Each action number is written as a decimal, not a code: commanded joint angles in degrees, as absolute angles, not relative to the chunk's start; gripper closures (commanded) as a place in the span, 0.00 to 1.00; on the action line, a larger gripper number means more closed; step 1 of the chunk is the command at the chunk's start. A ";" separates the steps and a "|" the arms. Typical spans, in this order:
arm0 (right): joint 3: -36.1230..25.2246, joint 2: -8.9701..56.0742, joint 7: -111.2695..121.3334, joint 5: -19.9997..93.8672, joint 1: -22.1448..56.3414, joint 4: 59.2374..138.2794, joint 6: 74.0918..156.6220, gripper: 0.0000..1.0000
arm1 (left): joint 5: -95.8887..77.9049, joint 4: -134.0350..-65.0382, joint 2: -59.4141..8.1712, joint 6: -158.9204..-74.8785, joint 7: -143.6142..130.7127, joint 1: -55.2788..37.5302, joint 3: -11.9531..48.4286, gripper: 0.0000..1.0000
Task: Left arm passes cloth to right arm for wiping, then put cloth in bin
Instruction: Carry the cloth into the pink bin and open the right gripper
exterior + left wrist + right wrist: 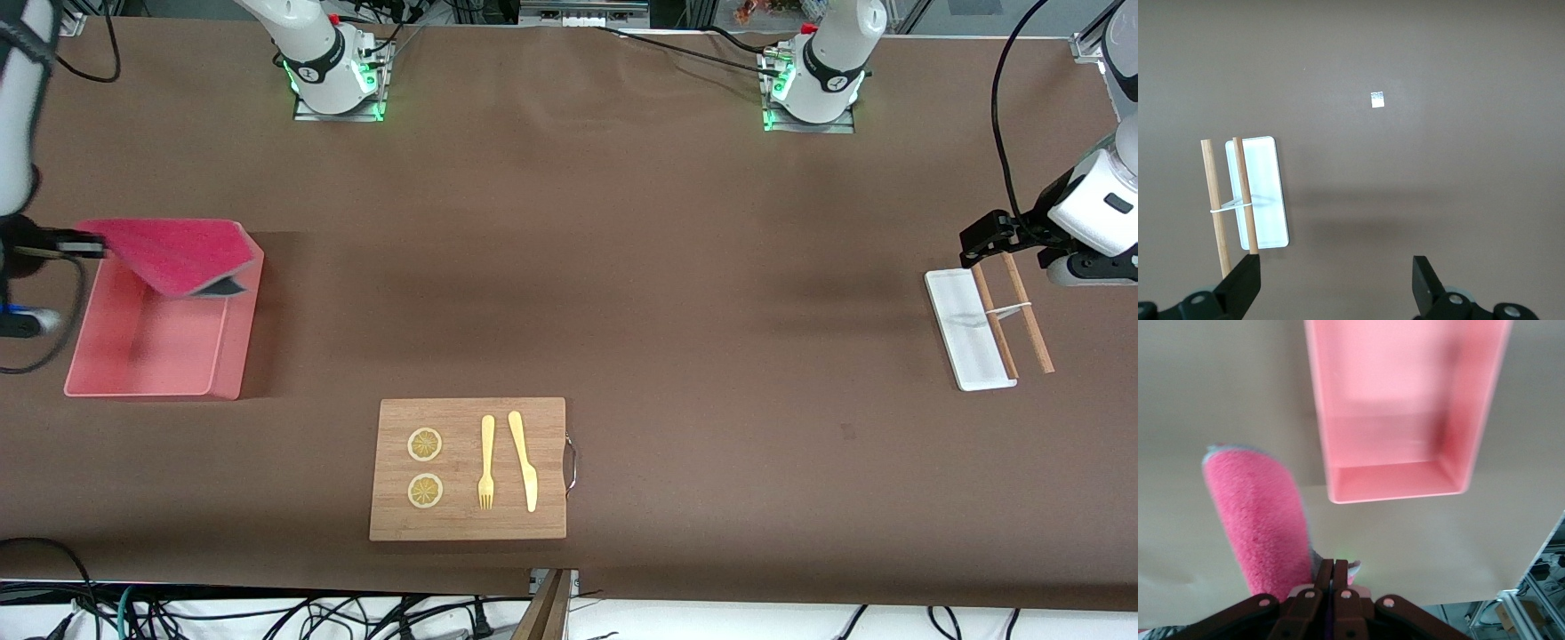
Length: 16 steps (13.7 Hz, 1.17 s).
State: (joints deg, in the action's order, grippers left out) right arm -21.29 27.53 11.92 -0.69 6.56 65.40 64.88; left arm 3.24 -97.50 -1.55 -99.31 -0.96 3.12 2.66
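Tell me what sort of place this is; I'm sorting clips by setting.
Probably a robotics lab bench, not a kitchen: two white robot arm bases are bolted to a long brown-covered table, loose cables run along its edge, and props like a wooden cutting board and pink plastic bin are laid out.

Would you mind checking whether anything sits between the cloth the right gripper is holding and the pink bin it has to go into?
Nothing visible does. The right gripper is shut on the cloth, which hangs over the bin, and the bin's inside looks bare. The left gripper waits open by the white tray.
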 commanded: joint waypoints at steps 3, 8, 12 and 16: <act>-24.87 30.31 18.81 -3.08 4.84 65.83 66.09 1.00 | 3.78 -95.98 -2.20 -98.00 -0.88 3.25 2.81 0.00; -24.87 31.90 18.72 -2.81 3.43 77.15 77.93 1.00 | 3.78 -95.89 -2.20 -98.00 -0.88 3.25 2.64 0.00; -24.70 34.62 18.72 -2.11 2.46 81.81 85.05 1.00 | 3.87 -95.89 -2.20 -97.91 -0.97 3.25 2.64 0.00; -24.52 36.91 18.63 1.49 2.02 84.90 90.09 1.00 | 3.87 -95.98 -2.20 -97.91 -0.97 3.25 2.72 0.00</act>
State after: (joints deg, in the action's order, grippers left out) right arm -24.98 36.78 17.88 -0.27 2.42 83.66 88.65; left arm 3.24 -97.47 -1.56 -99.03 -0.97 3.12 2.55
